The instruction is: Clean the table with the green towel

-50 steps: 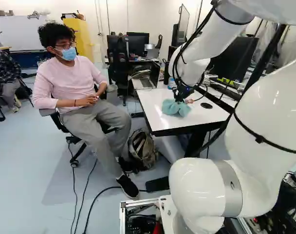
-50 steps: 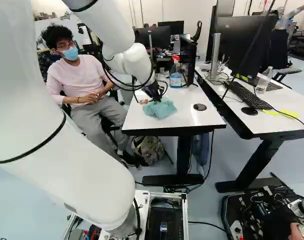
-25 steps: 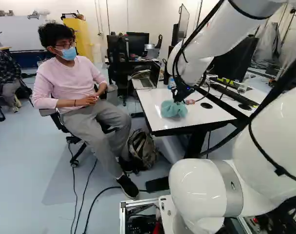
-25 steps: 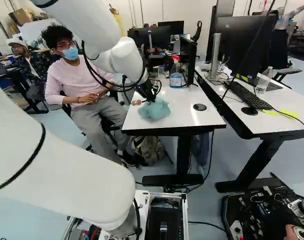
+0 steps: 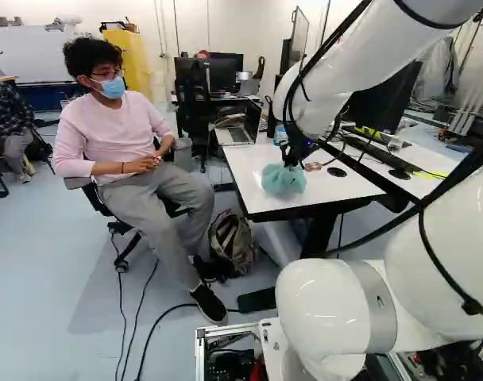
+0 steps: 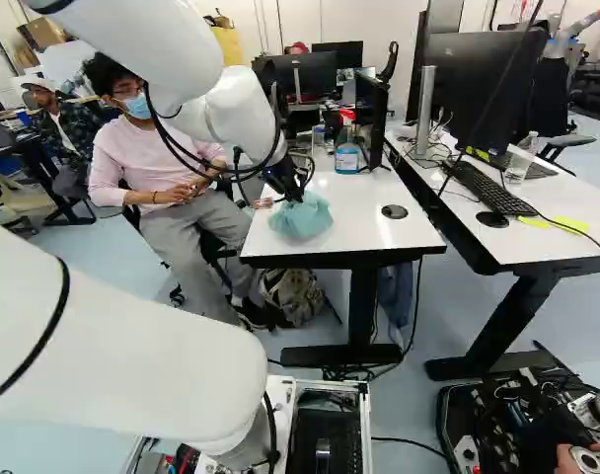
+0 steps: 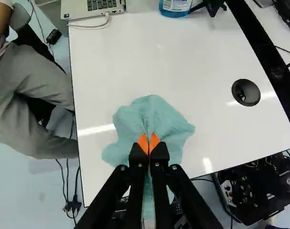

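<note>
Table (image 6: 369,237), white-topped and dark-edged, is the biggest item we log; a second white table (image 6: 566,202) stands just beside it, at the right of the right base view. Our arm (image 6: 132,355) reaches out over the first one. On the second we record a dark monitor (image 6: 487,84). A backpack (image 5: 233,242) sits on the floor, low beside the first table. We find a black keyboard (image 6: 489,186) in front of the monitor, and an open laptop (image 5: 240,133) at the far end of the first table.

Green towel (image 7: 135,119): bunched up on the first table, toward its near edge. A bottle of blue liquid (image 6: 347,158) stands well beyond it. Our end effector (image 6: 288,183) points down into the towel and pinches a fold of it, its orange pads (image 7: 142,143) drawn close together on the cloth. Smaller still, we note a round dark disc (image 6: 394,211) in the tabletop, apart from the towel, and a dark mouse (image 6: 492,219) beside the keyboard.
</note>
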